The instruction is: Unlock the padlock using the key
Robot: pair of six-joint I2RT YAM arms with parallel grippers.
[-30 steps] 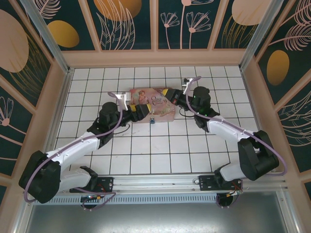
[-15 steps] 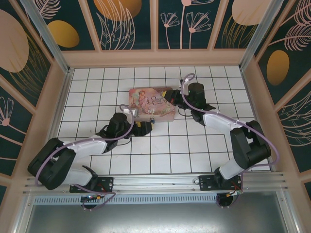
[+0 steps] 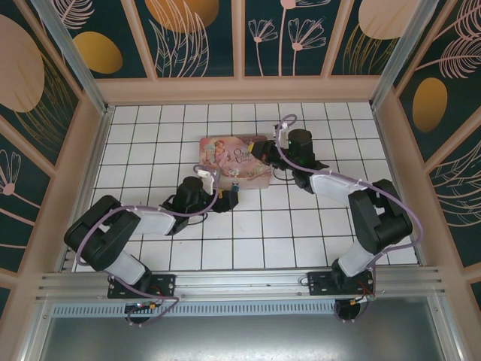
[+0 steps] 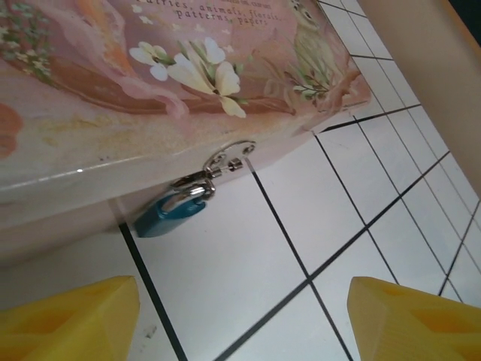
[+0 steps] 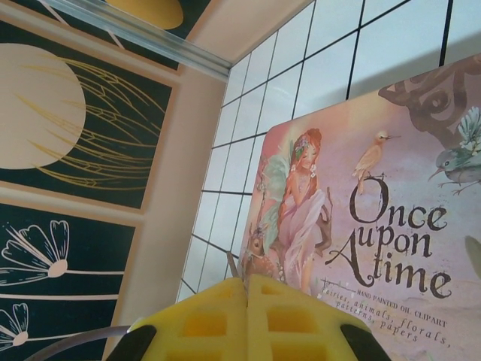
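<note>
White floor tiles (image 4: 225, 263) with dark joints carry a pink illustrated tin box (image 4: 150, 90), and the padlock (image 4: 167, 214) hangs from the small silvery hasp (image 4: 229, 159) at its front edge, with the blue body lying tilted on the tile. The left gripper (image 4: 244, 297) is low in front of it with the yellow fingers wide apart and nothing between them. The right gripper (image 5: 246, 282) is above the lid with its pads pressed together. A thin grey sliver sticks out from the seam, and I take it for the key (image 5: 232, 265). The padlock looks light, hard and smooth, so I think it will swing or slide away at the first push. The best hold is probably across the flat sides of the body, with the shackle and the bottom face left free. The key looks stiff but very thin, so it can easily turn between soft pads.
</note>
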